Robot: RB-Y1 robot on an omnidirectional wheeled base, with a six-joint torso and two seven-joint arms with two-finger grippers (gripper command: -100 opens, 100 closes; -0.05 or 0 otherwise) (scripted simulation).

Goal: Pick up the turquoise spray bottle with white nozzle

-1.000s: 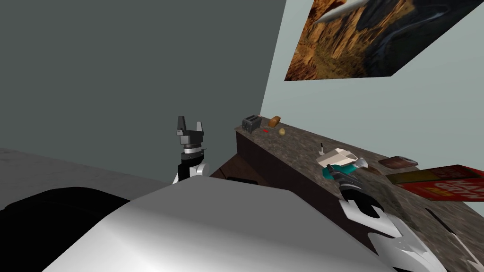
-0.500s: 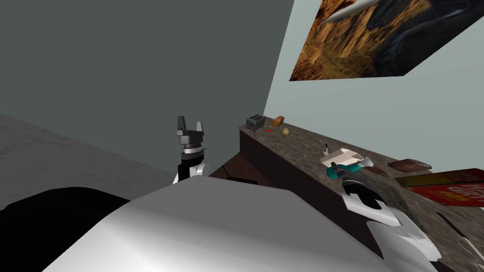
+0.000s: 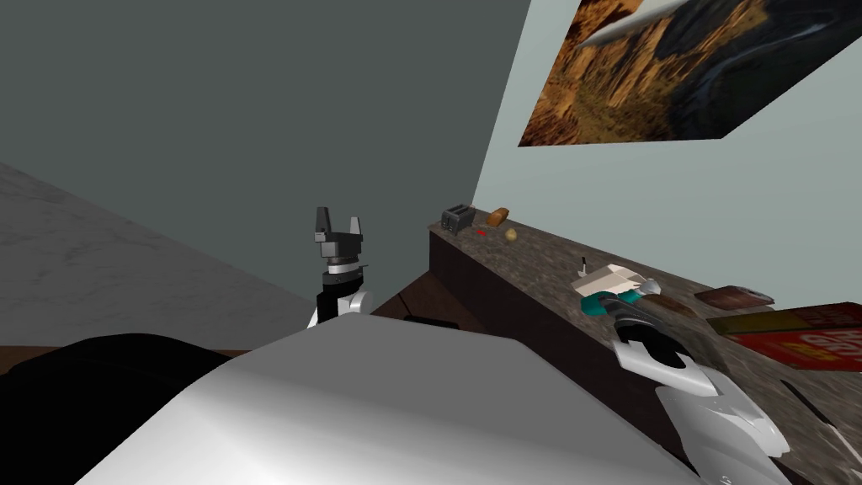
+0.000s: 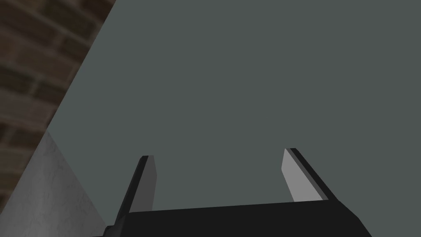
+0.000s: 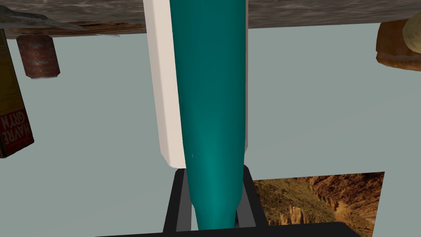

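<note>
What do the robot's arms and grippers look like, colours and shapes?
Left gripper and right gripper: dark boxes, each with two thin, grey, blade-like fingers. Left wrist is black with a grey ring, then a white joint. Right forearm has angular white shells over dark gaps.

The dark, mottled counter (image 3: 539,268) carried a toaster (image 3: 455,219), a loaf (image 3: 498,216), a small brown lump (image 3: 511,236) and a red speck (image 3: 481,232) at its far end. Nearer were a spray bottle (image 3: 599,305) standing upright, a reddish-brown can (image 3: 734,296) and a red box (image 3: 808,341).
</note>
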